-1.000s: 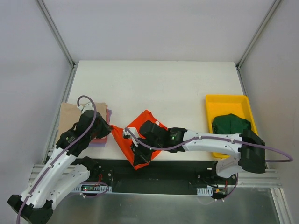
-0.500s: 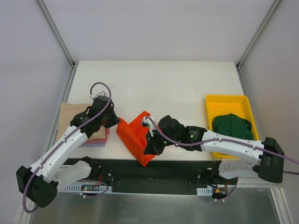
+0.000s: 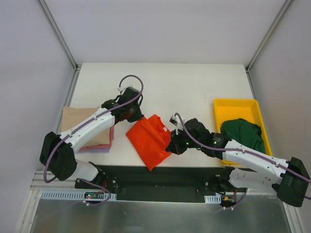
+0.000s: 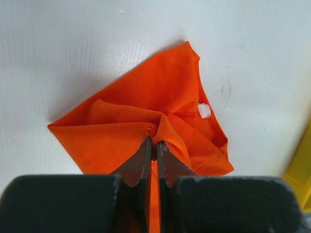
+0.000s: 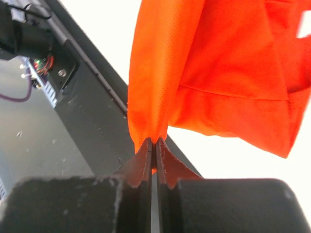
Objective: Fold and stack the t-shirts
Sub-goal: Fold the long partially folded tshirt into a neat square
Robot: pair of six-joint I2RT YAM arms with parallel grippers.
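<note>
A bright orange-red t-shirt (image 3: 151, 140) hangs stretched between both arms near the table's front edge. My left gripper (image 4: 155, 141) is shut on a bunched fold of the orange-red t-shirt (image 4: 146, 107) at its far left corner. My right gripper (image 5: 154, 141) is shut on an edge of the same orange-red t-shirt (image 5: 218, 73) at its right side. From above, the left gripper (image 3: 133, 115) and the right gripper (image 3: 171, 144) sit at opposite sides of the cloth. A dark green t-shirt (image 3: 241, 133) lies crumpled in the yellow tray. Folded tan (image 3: 77, 121), pink and lavender t-shirts are stacked at the left.
The yellow tray (image 3: 234, 106) stands at the right edge of the table. A black rail (image 3: 184, 177) runs along the near edge below the hanging cloth. White walls and metal posts close in the table's sides.
Both grippers have carried the orange-red t-shirt away from the near edge, the left up and right, the right also up and right. The cloth now spreads wider between them.
</note>
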